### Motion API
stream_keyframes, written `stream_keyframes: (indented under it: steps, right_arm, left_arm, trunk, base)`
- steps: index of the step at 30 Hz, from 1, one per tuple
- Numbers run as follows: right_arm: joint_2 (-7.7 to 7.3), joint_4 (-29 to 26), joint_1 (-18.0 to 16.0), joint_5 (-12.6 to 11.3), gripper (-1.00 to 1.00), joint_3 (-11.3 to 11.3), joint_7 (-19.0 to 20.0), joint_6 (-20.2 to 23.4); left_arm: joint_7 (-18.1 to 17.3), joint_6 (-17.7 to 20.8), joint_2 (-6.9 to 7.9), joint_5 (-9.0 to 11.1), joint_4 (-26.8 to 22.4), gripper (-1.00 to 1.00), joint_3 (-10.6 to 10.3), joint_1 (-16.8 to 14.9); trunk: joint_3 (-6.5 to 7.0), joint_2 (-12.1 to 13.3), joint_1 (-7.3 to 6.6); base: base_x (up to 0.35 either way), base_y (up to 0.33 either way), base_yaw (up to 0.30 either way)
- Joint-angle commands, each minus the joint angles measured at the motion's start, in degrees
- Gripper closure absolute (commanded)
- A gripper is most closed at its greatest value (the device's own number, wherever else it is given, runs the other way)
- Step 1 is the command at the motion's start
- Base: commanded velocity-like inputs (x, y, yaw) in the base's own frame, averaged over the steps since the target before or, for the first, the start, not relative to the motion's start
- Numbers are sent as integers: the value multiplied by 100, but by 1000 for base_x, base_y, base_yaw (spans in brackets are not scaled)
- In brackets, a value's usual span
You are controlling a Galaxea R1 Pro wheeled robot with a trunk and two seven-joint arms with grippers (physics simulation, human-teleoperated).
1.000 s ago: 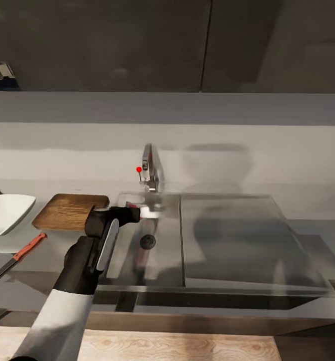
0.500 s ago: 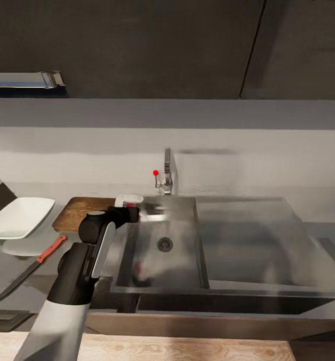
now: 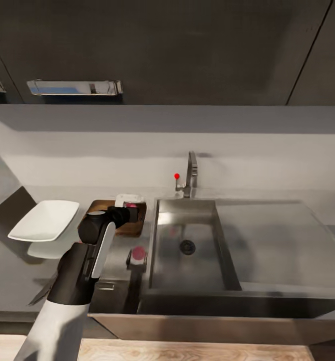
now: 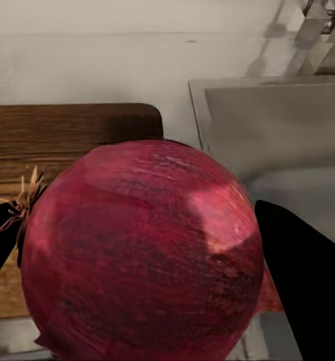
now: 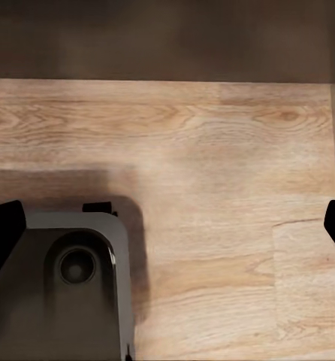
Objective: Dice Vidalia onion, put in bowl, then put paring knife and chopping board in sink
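Head view showed my left hand (image 3: 129, 209) clamped on the Vidalia onion (image 3: 131, 205), of which I could see just a sliver of pink between the dark fingers, held above the near end of the chopping board (image 3: 135, 226). The board was dark brown wood with rounded corners, lying flat on the glossy grey desk (image 3: 17, 281) just beside the sink (image 3: 267, 235), a rectangular brushed-steel basin with a round drain and a flat drainboard. A chrome faucet (image 3: 191, 173) with a small red knob stood behind it. The white squarish bowl (image 3: 44, 219), with flaring sides, sat on the board's other side.

Through the left wrist camera, the onion (image 4: 141, 252) was a round, deep red ball with a dull sheen and fine streaks, dry roots at one end, the wood-grained board (image 4: 55, 143) beneath it.

My right hand's (image 5: 167, 226) dark fingertips (image 5: 4, 233) stood wide apart over pale wood-plank floor (image 5: 212, 150).
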Motion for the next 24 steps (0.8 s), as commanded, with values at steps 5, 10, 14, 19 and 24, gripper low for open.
stream_keyframes:
  steps: [5, 10, 14, 19, 24]
  right_arm:
    - [-1, 2, -4, 52, -100, -49, 7, -25]
    - [-3, 2, -7, 52, -100, -49, 7, -25]
    - [-4, 2, -6, 52, -100, -49, 7, -25]
    - [-4, 2, -7, 52, -100, -49, 7, -25]
    - [-4, 2, -6, 52, -100, -49, 7, -25]
  left_arm:
    - [46, 23, 1, 42, 2, 100, -6, -1]
    - [46, 23, 1, 47, 6, 100, -5, -4]
    - [46, 23, 1, 47, 29, 100, -12, -2]
    - [46, 20, 1, 47, 102, 100, -13, 1]
    - [46, 15, 1, 47, 178, 100, -13, 2]
  trunk:
    - [30, -10, 3]
    - [38, -10, 3]
    - [39, -10, 3]
    - [27, -10, 3]
    - [-14, -10, 3]
  base:
    - [0, 316, 0]
    - [1, 316, 0]
    - [106, 283, 0]
    - [166, 134, 0]
    - [116, 13, 0]
